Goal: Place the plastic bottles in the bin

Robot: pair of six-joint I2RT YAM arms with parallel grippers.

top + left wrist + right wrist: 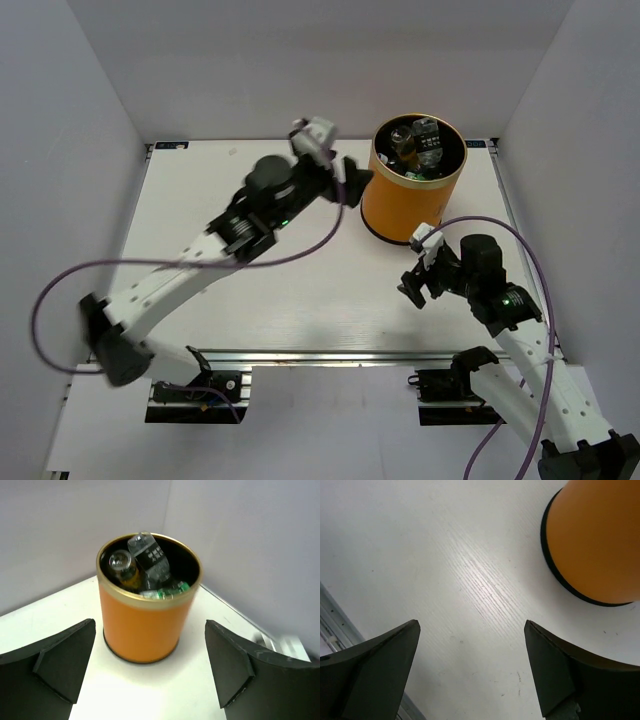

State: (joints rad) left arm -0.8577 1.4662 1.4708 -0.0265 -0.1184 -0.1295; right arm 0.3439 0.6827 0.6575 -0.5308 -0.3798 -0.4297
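Sitting piled inside the bin [400, 205] at the far right of the table [250, 290], the plastic bottles [150, 562] look light, slick and crushable; best pinched across the body. Left gripper [150, 670] is raised just left of the bin, jaws wide, empty. Right gripper [470, 665] points down near the bin's near side, jaws wide, empty.

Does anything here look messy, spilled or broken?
Nothing is spilled or broken. The orange bin stands upright on the table; the bottles inside it just lie jumbled at different angles.
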